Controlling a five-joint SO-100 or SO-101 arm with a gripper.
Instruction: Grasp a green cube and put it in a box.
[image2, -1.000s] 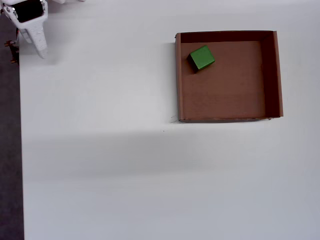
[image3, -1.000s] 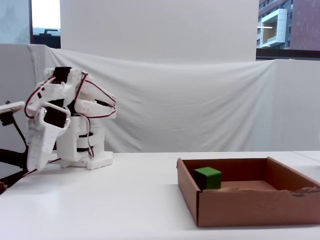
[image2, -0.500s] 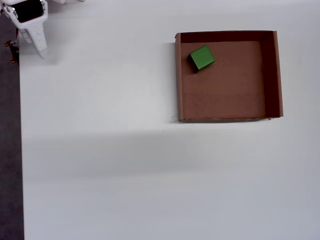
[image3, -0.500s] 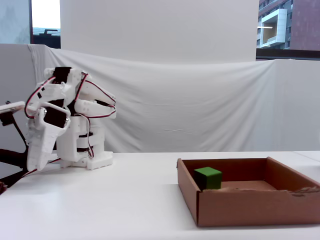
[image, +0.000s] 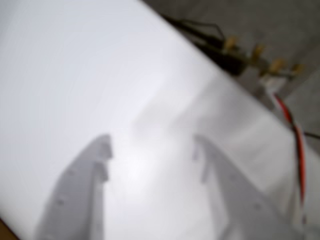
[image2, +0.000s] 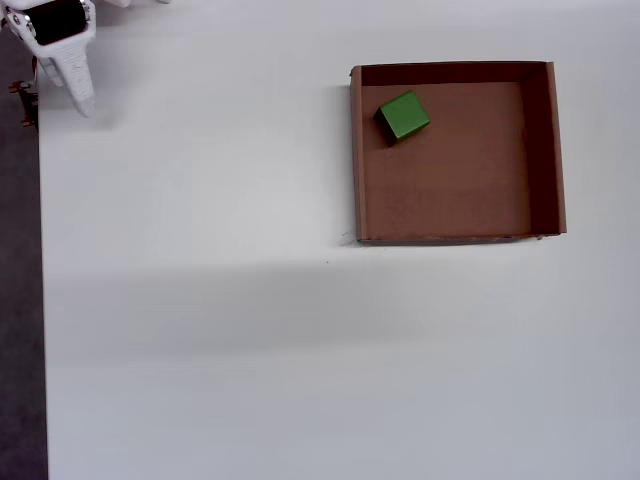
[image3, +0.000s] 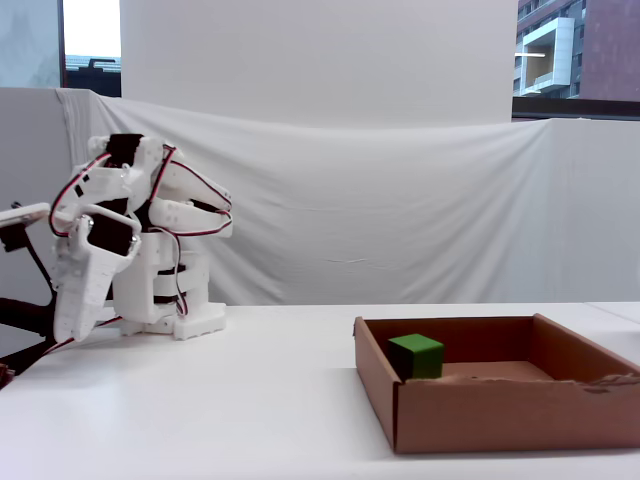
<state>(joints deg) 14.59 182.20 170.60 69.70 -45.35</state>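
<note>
Fingers: in the wrist view I see my gripper (image: 152, 160) with its two fingers (image: 82, 195) spread apart over bare white table (image: 75, 75), nothing between them; the picture is blurred.
Arm: folded back at the table's edge, top left in the overhead view (image2: 60, 40), at the left in the fixed view (image3: 130, 250), well apart from the box.
Green cube: it sits inside the box (image2: 540, 150), on the floor near the corner that shows top left in the overhead view (image2: 402, 115), turned a little against the walls. The fixed view shows it (image3: 416, 355) resting flat, near the left wall.
Task state: I judge the placing done, since the cube lies in the box and my gripper is empty.
Handling: I expect the cube to be light, rigid and matte, so not slippery. If I had to take it again, I would close on two opposite flat faces, with the wrist turned to match its skew.
Count: one green cube, one box, one gripper.
</note>
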